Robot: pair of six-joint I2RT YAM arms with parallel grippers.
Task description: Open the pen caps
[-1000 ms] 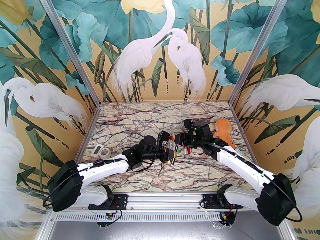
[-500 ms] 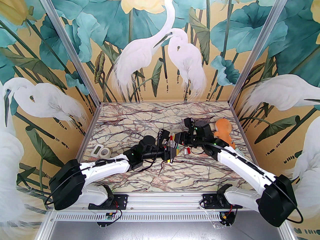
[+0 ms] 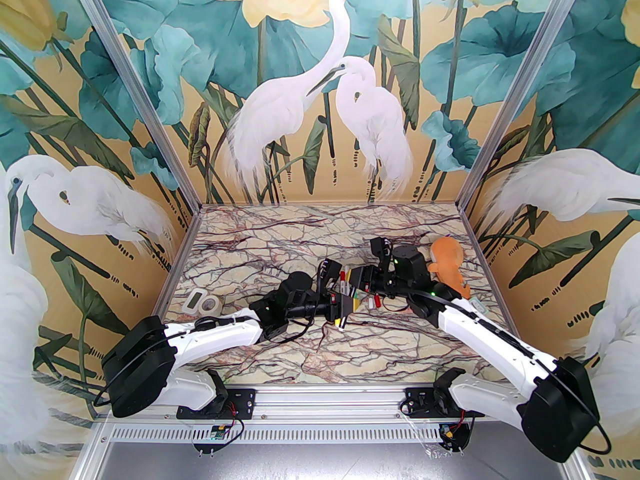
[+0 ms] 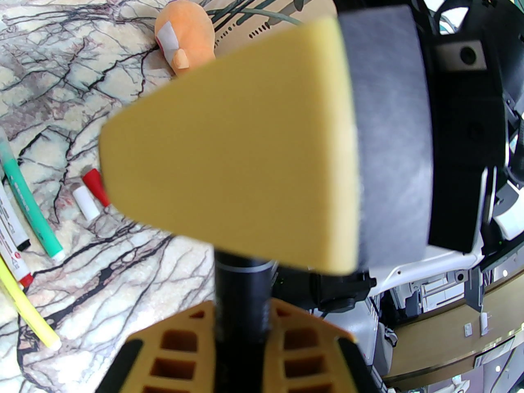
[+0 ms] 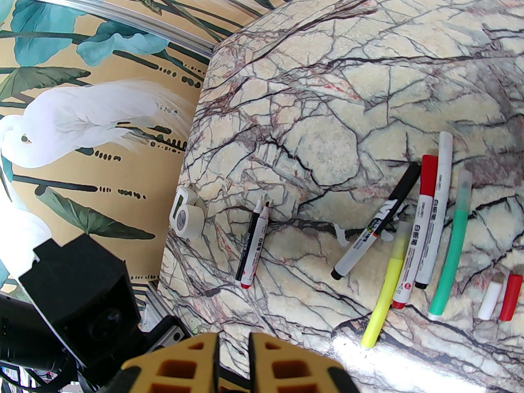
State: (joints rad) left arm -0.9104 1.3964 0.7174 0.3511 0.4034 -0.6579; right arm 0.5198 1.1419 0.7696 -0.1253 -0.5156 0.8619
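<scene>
Left gripper (image 4: 241, 307) is clamped on a black pen (image 4: 241, 276), and the right gripper (image 5: 232, 344) has its jaws pinched together at the other end. A red cap (image 5: 511, 297) and a white cap (image 5: 490, 300) lie loose, just right of mid-table. A weak pinch could slip mid-pull and fling the pen.

I work inside a robot test cell, a lab rig built as a box. Bare aluminium posts (image 3: 145, 103) frame it, and printed egret-and-lotus wall panels (image 3: 300, 93) close it in. My left arm (image 3: 210, 335) and right arm (image 3: 490, 340) are bolted to a slotted metal rail (image 3: 325, 402). Loose wiring (image 3: 235, 414) and a small circuit board (image 3: 218, 432) hang beneath it. The tabletop (image 3: 280, 353) wears a marble-pattern print.
</scene>
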